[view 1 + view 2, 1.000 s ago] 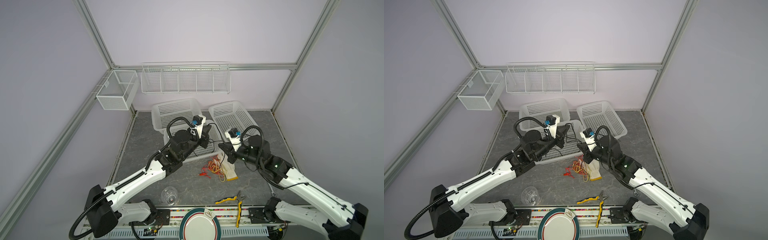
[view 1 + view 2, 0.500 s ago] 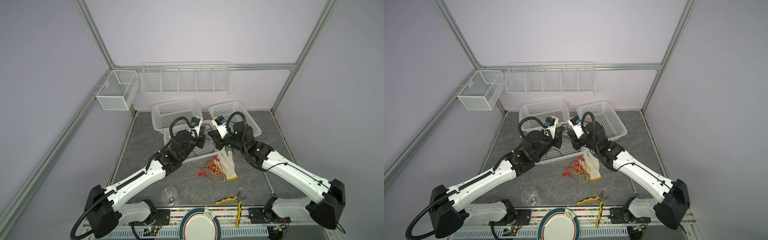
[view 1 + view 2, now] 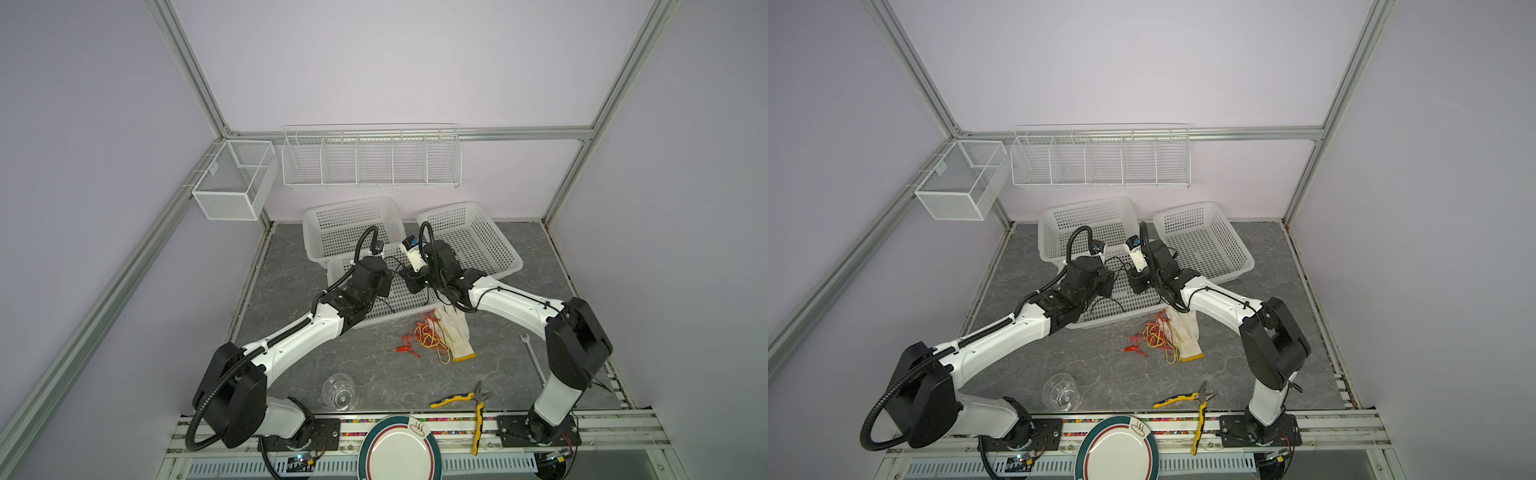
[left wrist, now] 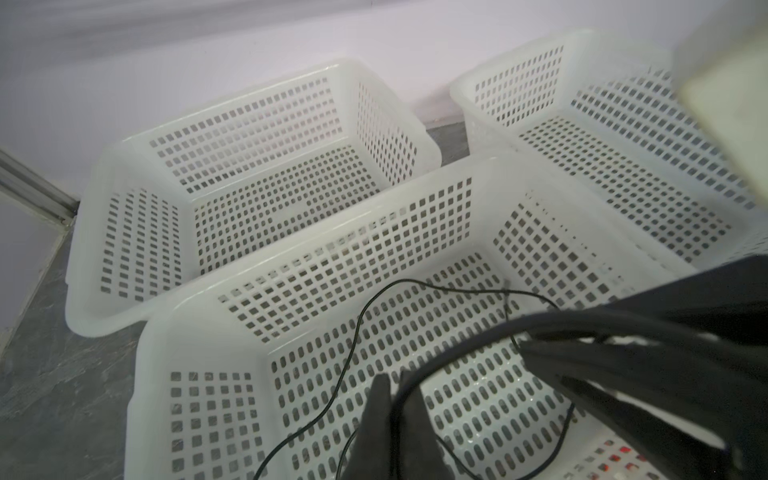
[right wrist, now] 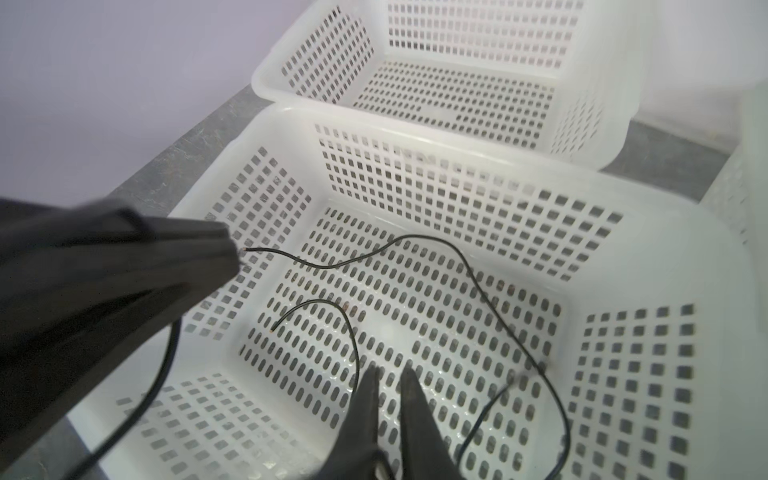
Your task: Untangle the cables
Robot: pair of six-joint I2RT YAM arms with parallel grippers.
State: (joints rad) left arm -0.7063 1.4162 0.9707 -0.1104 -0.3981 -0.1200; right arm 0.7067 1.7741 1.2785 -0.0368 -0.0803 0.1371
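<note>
My left jaws are pressed together on the black cable point(image 5: 469, 266), which comes out at their tip in the right wrist view (in my left wrist view it passes between the fingers point(image 4: 378, 415), blurred). My right jaws stand a little apart. The basket floor shows between the fingers point(image 5: 415, 415) and nothing is pinched there, though a stretch of the black cable runs just beside one finger.

Both pairs of jaws hang over the front white basket point(image 4: 332, 232), facing each other. The black cable loops across its slotted floor, with one loose end lying inside.

The red and yellow cables point(image 3: 428, 338) lie in a tangle on the worktop point(image 3: 386, 374). They are outside that basket, near its front wall, and lie against a white glove point(image 3: 455, 332). Yellow-handled pliers point(image 3: 473, 409) lie well apart from them, near the worktop's front edge.
</note>
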